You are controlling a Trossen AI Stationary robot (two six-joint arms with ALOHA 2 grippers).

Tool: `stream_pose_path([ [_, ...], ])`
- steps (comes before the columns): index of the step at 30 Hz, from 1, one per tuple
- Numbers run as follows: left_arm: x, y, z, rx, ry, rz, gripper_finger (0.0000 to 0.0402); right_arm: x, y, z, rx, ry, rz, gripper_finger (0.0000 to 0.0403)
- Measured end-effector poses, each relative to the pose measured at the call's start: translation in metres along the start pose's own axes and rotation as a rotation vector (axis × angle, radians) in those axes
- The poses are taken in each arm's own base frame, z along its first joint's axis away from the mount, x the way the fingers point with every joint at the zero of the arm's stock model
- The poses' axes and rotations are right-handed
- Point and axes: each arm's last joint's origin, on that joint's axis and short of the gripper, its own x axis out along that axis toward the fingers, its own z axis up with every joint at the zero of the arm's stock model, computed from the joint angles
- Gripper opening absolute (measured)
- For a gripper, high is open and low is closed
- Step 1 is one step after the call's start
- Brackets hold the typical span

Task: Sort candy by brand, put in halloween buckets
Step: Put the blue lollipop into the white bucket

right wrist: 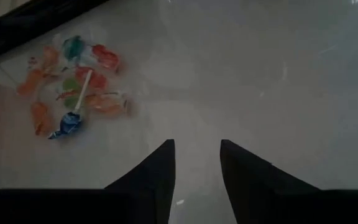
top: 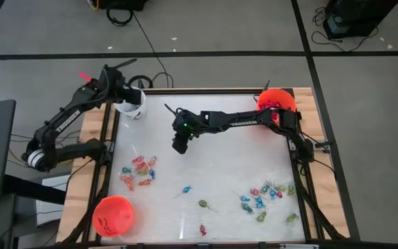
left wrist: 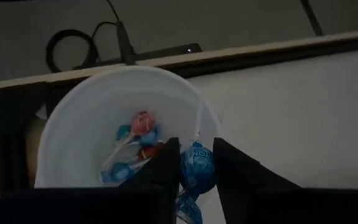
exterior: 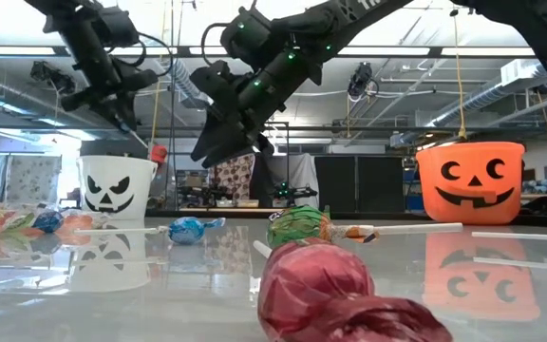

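My left gripper [left wrist: 196, 163] is pinched on a blue lollipop [left wrist: 196, 168] and hangs right over the white bucket [left wrist: 82, 124], near the rim on the table side. If I let go here, the lollipop could hit the rim and bounce out onto the table [top: 220, 159]. More lollipops already lie inside the bucket. My right gripper [right wrist: 196, 165] hangs over the middle of the table with its fingers apart and nothing between them. A pile of candy [right wrist: 73, 87] lies ahead of it, packed close, so I might grab two at once. The far orange bucket [top: 276, 100] sits behind my right arm, which could bump it.
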Motion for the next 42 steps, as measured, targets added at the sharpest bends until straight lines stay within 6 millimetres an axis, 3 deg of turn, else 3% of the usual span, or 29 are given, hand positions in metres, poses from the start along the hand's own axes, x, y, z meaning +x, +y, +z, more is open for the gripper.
stream_pose_path([
  [6,0.017,-0.001,0.003,-0.015,0.026,0.093,0.0085,0.0,0.0,0.0,-0.005,0.008,0.013,0.0139],
  [16,0.06,0.0,-0.005,0.032,0.261,0.149,0.0092,0.0,0.0,-0.001,-0.053,0.016,0.013,0.0138],
  [19,0.067,0.0,-0.005,0.054,0.281,0.153,0.0119,0.0,0.0,-0.002,-0.052,0.032,0.024,0.0139],
  [24,0.071,0.0,-0.005,0.054,0.295,0.157,0.0197,0.0,0.001,-0.005,-0.071,0.061,0.057,0.014],
  [29,0.052,-0.005,0.008,0.099,0.292,0.145,0.0246,0.0,0.002,-0.008,-0.082,0.093,0.074,0.014],
  [35,-0.005,-0.022,0.034,0.183,0.09,0.052,0.0246,0.0,0.009,-0.014,-0.135,0.134,0.095,0.014],
  [38,-0.036,-0.032,0.035,0.233,0.002,-0.028,0.0244,0.0,0.015,-0.016,-0.151,0.144,0.127,0.014],
  [42,-0.071,-0.041,0.022,0.285,-0.079,-0.126,0.0243,0.001,0.025,-0.02,-0.174,0.149,0.149,0.0139],
])
